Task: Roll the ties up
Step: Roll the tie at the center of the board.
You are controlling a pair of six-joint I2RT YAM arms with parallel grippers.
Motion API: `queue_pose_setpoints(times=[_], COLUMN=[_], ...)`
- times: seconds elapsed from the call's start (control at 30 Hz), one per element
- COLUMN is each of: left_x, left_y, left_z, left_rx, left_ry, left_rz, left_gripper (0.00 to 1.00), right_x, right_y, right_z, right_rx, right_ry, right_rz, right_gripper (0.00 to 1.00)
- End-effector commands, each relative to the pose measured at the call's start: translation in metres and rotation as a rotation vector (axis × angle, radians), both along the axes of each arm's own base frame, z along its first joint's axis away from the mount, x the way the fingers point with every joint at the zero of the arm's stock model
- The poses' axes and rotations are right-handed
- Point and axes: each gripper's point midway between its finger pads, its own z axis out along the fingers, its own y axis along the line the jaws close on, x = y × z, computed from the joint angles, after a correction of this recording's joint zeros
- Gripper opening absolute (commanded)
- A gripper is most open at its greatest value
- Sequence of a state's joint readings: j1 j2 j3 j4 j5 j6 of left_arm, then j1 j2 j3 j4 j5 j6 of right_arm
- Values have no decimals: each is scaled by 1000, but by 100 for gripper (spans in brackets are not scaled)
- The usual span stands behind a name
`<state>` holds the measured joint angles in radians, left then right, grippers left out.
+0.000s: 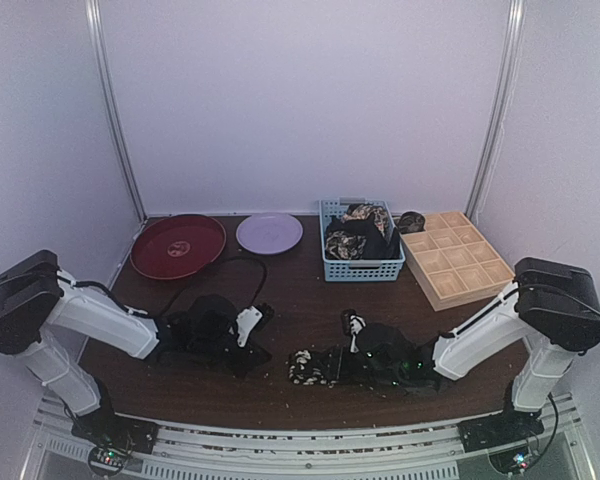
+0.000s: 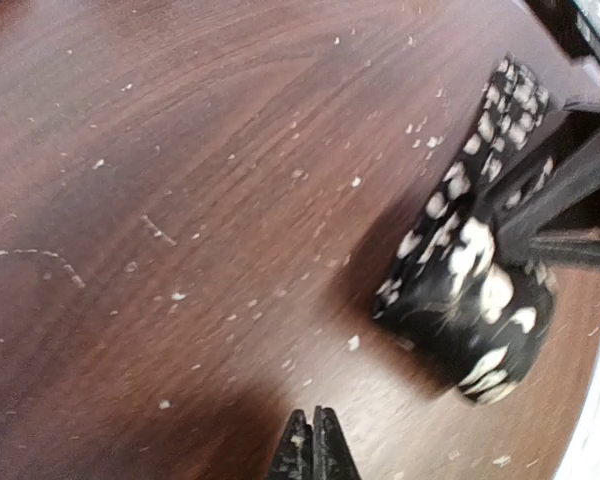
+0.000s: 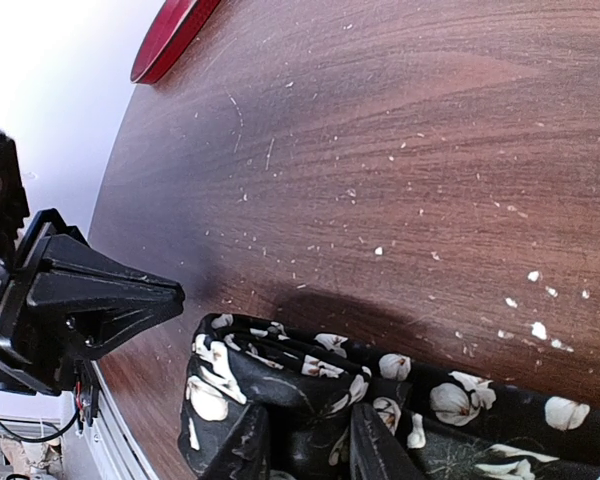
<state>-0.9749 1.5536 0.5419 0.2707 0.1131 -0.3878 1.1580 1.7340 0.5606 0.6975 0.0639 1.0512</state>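
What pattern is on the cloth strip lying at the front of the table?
The tie is black with cream flowers, clearest in the right wrist view.

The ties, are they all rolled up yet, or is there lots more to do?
Done: one dark roll seems to sit at the wooden tray's far corner, too small to be sure. Under way: the right pincer is open over a part-rolled tie on the table; the left pincer is shut, holding nothing. Left: finishing that tie, then the ties piled in the blue basket.
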Motion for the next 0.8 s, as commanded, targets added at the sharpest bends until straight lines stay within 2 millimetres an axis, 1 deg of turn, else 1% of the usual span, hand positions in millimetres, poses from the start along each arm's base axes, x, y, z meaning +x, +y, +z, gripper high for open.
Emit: queue_pose_setpoints(times=[0.0,0.23,0.4,0.57,0.77], left_x=[-8,-21,-21,-20,-17], left_y=[-25,-38,-46,-61,-68], left_z=[12,-4,-9,-2,14], left_rx=[-135,-160,-158,-195,-220], left_ry=[59,146,155,167,149], left_rz=[-58,-117,-130,-161,-167], left_gripper=[0,0,0,0,0], right_x=[-2,-5,-6,-3,-6], right_y=[-9,-16,-19,-24,-27], right_z=[-16,-19,-19,-17,-20], right_rx=[-71,-86,-97,-118,-133], right_ry=[22,27,21,3,3], right_rz=[-5,-6,-7,-15,-4], right_gripper=[28,28,29,29,29])
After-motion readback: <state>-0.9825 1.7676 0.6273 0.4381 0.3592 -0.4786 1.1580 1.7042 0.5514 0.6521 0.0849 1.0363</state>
